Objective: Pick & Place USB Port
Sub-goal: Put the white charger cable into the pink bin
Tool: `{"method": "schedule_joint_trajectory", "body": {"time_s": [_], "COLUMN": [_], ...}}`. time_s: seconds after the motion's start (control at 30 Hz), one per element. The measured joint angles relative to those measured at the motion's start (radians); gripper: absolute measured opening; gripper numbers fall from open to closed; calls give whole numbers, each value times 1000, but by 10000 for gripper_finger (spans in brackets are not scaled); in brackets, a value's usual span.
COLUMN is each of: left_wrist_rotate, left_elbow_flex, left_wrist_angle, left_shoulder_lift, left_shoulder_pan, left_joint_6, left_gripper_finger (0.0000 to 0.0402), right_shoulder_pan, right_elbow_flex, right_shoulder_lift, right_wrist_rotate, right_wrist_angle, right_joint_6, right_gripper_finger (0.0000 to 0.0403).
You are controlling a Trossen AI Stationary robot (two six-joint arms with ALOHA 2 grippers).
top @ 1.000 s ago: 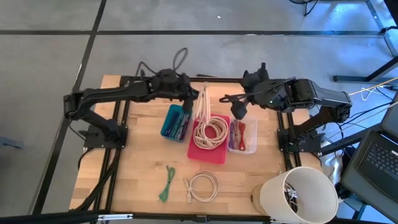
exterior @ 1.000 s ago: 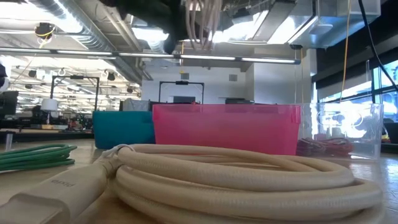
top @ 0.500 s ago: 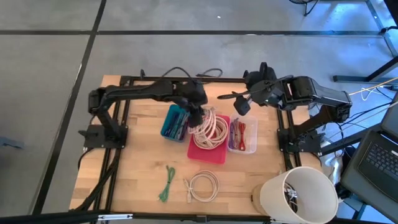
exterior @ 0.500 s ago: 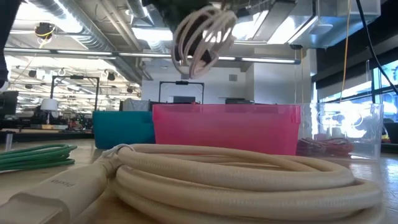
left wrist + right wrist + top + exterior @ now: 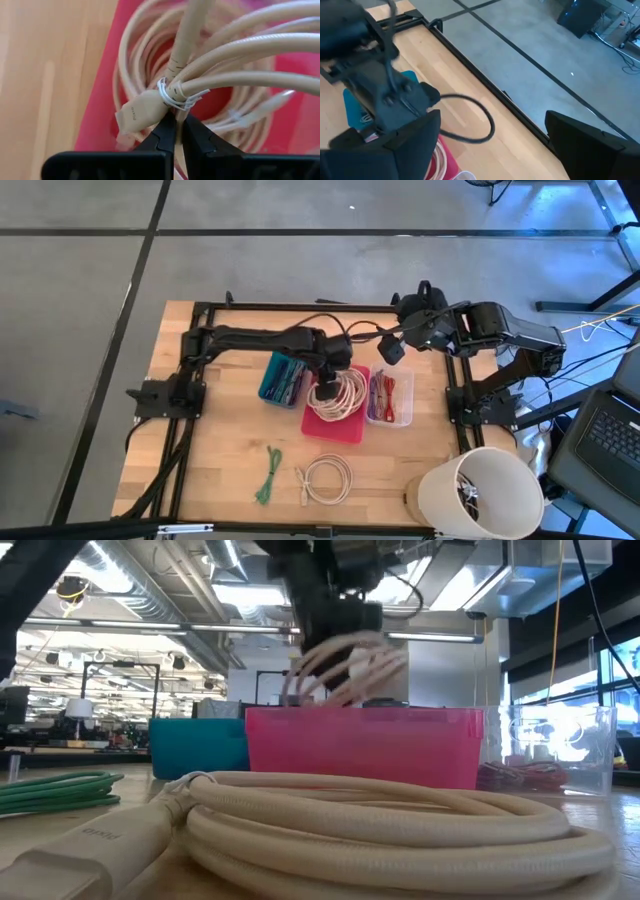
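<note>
Blue bin (image 5: 283, 377) is sitting leftmost. Left gripper (image 5: 331, 376) is clamping a beige cable bundle (image 5: 200, 85) at its tie, holding it over the pink bin (image 5: 352, 423) with cables inside. Clear bin (image 5: 391, 400) is sitting just right. Right gripper (image 5: 390, 350) is hovering near it, fingers spread apart.

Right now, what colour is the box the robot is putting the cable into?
Pink. The bin shows best in the low view, with the beige cable hanging over it.
</note>
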Motion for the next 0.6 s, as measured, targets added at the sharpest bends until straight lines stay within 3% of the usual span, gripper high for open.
{"method": "schedule_joint_trajectory", "body": {"time_s": [0.33,0.6], "left_wrist_rotate": [-45,-71], "left_elbow_flex": [2,3], "left_wrist_angle": [41,92], "left_shoulder_lift": [106,120], "left_shoulder_pan": [0,0], "left_joint_6": [60,60], "left_gripper_finger": [8,8], "right_shoulder_pan": [0,0], "right_elbow_flex": [0,0], "right_shoulder_lift": [0,0], "right_wrist_rotate": [8,8], "right_wrist_angle": [0,0], "right_joint_6": [1,1], "right_gripper_finger": [362,362]}}
